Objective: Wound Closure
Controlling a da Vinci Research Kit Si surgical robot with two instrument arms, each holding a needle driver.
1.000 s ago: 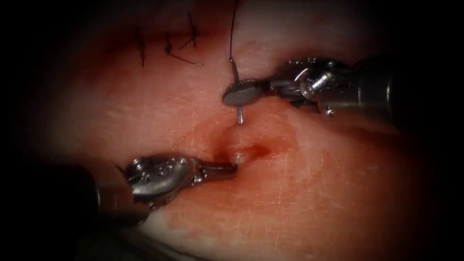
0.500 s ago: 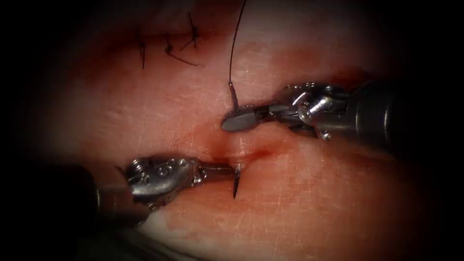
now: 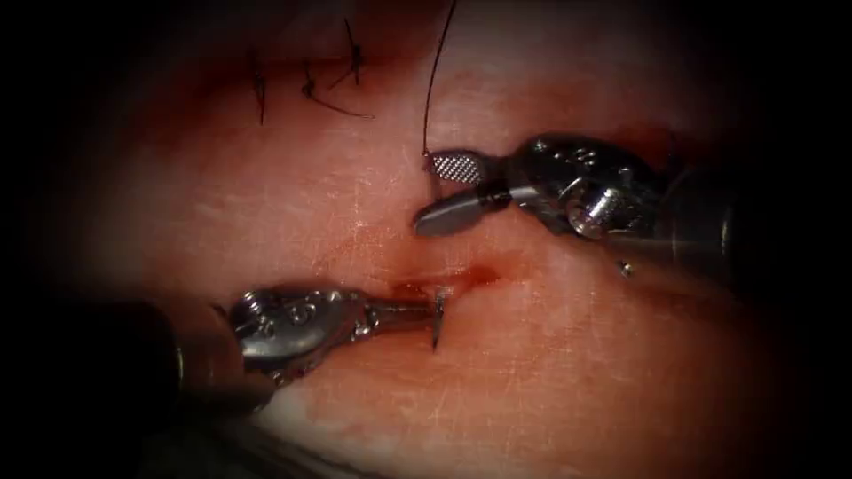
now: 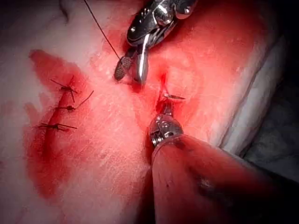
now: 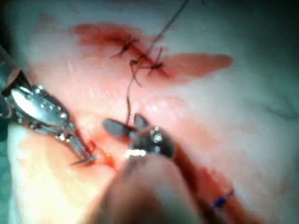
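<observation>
My left jaws (image 3: pixel 429 312) clamped on tissue edge at cut (image 3: pixel 461 279); right jaws (image 3: pixel 444 191) apart, empty, at twelve o'clock beside thread (image 3: pixel 435 80).

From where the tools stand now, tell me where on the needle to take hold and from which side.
Probably best on the bare pointed end of the needle poking out of the tissue below the cut, approached from the right. The left tool already clamps the tissue edge where the needle emerges, closing off the left side. The right tool is open, holding nothing, beside the thread.
</observation>
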